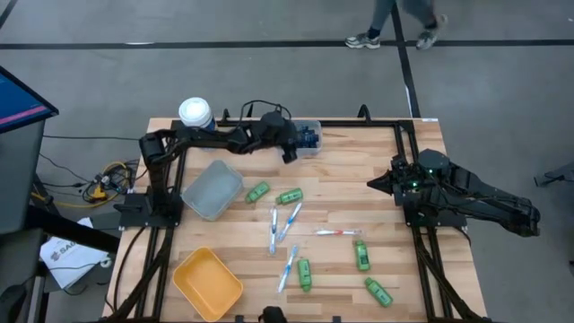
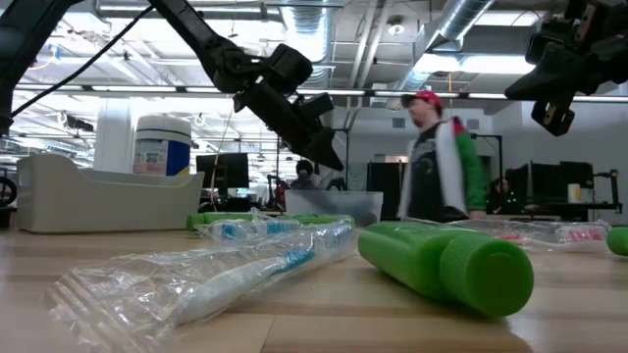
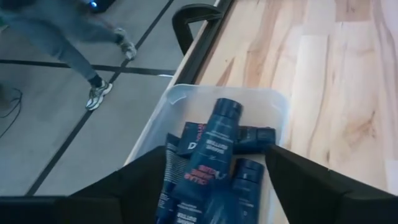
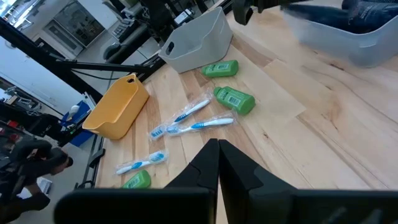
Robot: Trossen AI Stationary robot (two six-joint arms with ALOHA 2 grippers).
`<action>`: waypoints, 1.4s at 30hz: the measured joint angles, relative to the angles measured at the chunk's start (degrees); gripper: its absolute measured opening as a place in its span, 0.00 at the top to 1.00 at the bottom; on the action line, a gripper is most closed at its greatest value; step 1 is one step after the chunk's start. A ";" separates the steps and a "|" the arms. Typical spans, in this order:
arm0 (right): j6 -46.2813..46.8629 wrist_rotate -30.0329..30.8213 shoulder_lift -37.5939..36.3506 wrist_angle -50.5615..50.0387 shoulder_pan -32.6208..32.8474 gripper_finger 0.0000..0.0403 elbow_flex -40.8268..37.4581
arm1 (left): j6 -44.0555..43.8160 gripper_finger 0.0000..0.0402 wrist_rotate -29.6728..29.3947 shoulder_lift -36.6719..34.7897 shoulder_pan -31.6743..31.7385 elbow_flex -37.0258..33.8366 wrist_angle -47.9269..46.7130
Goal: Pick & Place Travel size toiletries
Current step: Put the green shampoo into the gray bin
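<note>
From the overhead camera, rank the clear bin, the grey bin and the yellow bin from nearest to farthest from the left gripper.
1. Clear bin: at the table's far edge, right under the left gripper.
2. Grey bin: left of centre, toward the left arm's base.
3. Yellow bin: near-left corner, farthest.

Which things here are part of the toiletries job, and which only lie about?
Job: green bottles, navy tubes in the clear bin, toothbrushes, red-and-white toothbrush, left claw open above the bin, grey bin, yellow bin.
Lying about: white canister.
</note>
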 joint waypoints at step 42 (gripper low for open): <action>2.58 0.02 0.00 -0.13 -0.04 1.00 0.00 | -34.77 0.31 -3.34 -5.29 -18.30 -0.07 -46.02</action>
